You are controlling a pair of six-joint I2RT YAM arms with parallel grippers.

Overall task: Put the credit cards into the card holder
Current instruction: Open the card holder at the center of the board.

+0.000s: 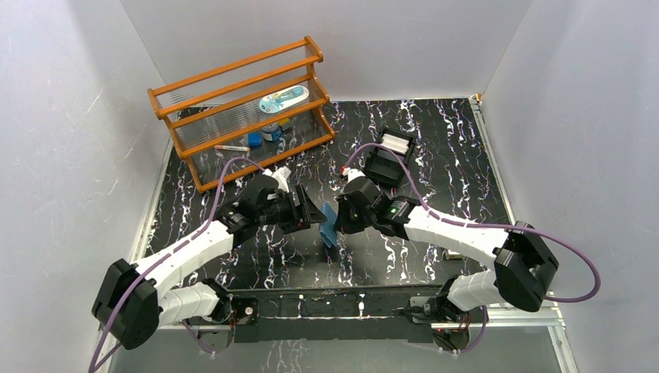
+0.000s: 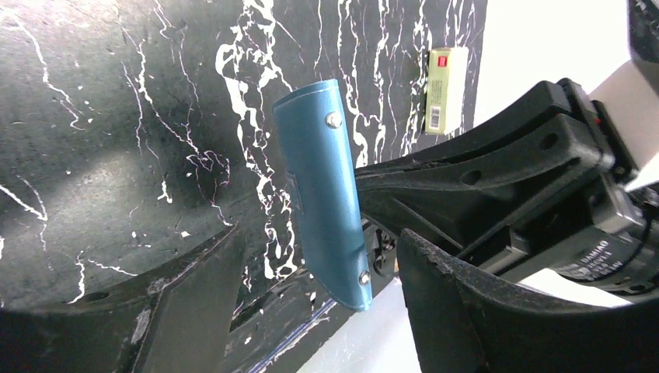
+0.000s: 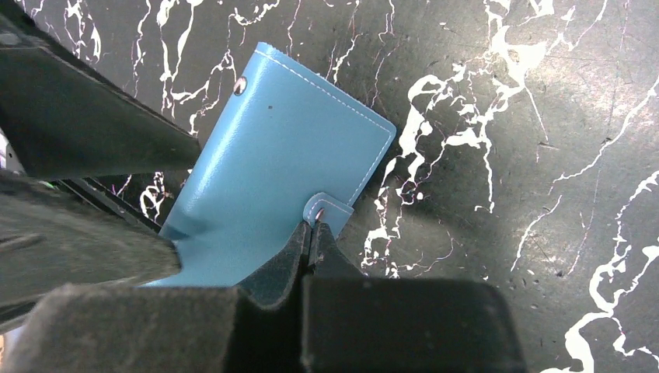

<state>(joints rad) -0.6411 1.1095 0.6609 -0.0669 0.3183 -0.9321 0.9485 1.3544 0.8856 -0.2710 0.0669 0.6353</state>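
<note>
Right tool (image 3: 311, 233) clamped on the snap-tab edge of the card holder (image 3: 280, 163), holding it upright over mid-bench (image 1: 435, 155); left tool (image 2: 315, 249) open, fingers flanking it.

Orange wooden rack (image 1: 241, 109) stood far-left on the black marbled table (image 1: 458, 155); blister pack (image 1: 283, 99) on its shelf; black tray (image 1: 387, 165) mid-table.

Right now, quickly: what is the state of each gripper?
Left gripper: open, holding nothing.
Right gripper: shut on the card holder, at its snap tab.
</note>
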